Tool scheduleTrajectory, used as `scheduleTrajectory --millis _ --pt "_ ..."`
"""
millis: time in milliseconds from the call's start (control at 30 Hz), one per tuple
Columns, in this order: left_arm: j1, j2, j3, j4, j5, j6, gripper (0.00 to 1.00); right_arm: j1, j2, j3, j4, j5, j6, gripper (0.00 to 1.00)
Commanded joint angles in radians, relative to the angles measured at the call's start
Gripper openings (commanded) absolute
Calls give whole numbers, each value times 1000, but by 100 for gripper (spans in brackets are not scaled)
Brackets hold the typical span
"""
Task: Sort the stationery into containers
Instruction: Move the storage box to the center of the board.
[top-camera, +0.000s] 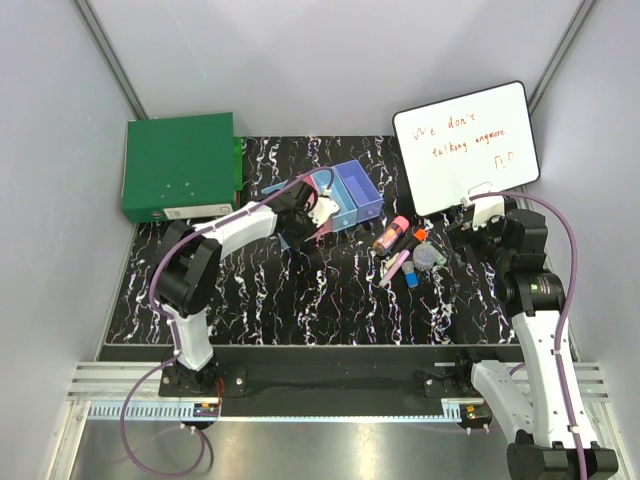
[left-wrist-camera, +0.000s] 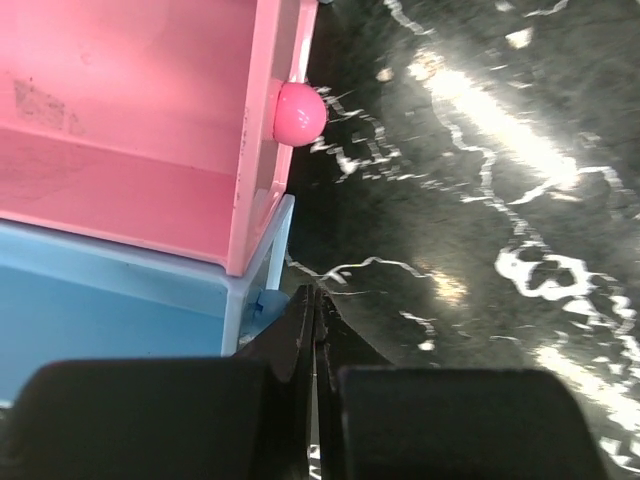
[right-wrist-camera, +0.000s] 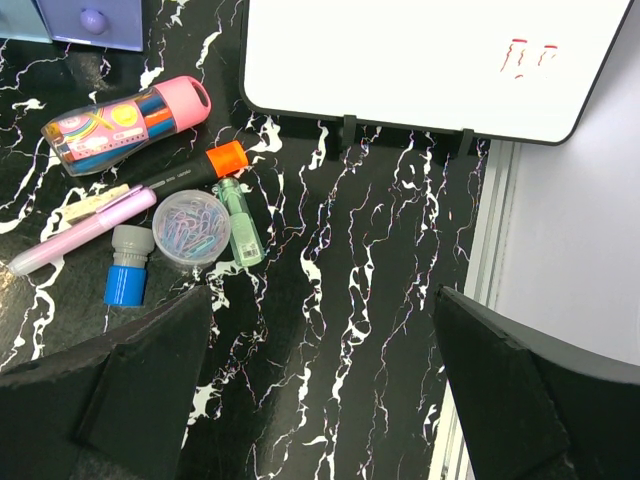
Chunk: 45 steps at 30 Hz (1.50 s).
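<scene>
On the black white-veined table (top-camera: 330, 300), the biggest hazard is the propped white writing board with red handwriting (right-wrist-camera: 400, 60). The right gripper (right-wrist-camera: 320, 305), jaws spread wide and empty, hangs just in front of the board's foot, so a careless swing of that arm could clip the board and tip it. Next, the row of joined translucent blue, pink and purple plastic bins (top-camera: 340, 195) looks light. The left gripper (left-wrist-camera: 316, 300), pinched fully shut on nothing, sits just beside the corner where a pink and a light blue bin meet, and a nudge there would shove the row. The stationery lies unsorted on the table between bins and board. The pink-capped clear tube of pens (right-wrist-camera: 125, 115), orange-capped dark marker (right-wrist-camera: 190, 170), pale lilac marker (right-wrist-camera: 85, 230), round clear tub of paper clips (right-wrist-camera: 190, 225), green translucent stick (right-wrist-camera: 240, 220) and small blue-and-grey piece (right-wrist-camera: 127, 270) crowd together, so wide jaws may catch two or scatter neighbours.
</scene>
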Motion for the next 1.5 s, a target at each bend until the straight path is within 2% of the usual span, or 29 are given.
scheduleTrajectory --millis 0,300,567,733,800,833,967,1000,1067,1167,1200,1233,1300,1467 --pt "28 32 23 28 -101 89 0 0 5 50 16 -12 4 100" --pt "55 94 35 109 -249 253 0 -2 0 46 13 -11 3 100" --pt "84 117 43 195 -338 339 0 0 13 44 13 -31 10 100" --pt "89 106 14 215 -365 370 0 0 36 46 7 -113 4 100" --pt "92 62 -4 215 -330 367 0 0 57 52 7 -150 -7 100" --pt "92 37 -24 215 -307 362 2 0 66 52 7 -200 -11 100" --pt "90 -104 -55 203 -191 312 27 0 172 87 -7 -323 -34 100" --pt "90 -126 -55 194 -174 302 52 -2 203 117 -25 -351 -57 100" --pt "90 -184 -63 185 -145 273 69 0 306 154 -45 -425 -85 100" --pt "89 -245 -72 178 -138 246 74 61 449 255 -99 -434 -195 100" --pt "89 -254 -75 178 -146 239 83 85 474 263 -99 -395 -279 100" --pt "89 -262 -75 180 -154 238 84 115 521 269 -99 -367 -324 100" --pt "90 -278 -80 177 -180 239 85 197 575 299 -97 -278 -442 100" --pt "95 -271 -73 191 -253 245 86 254 801 490 -93 -239 -574 100"
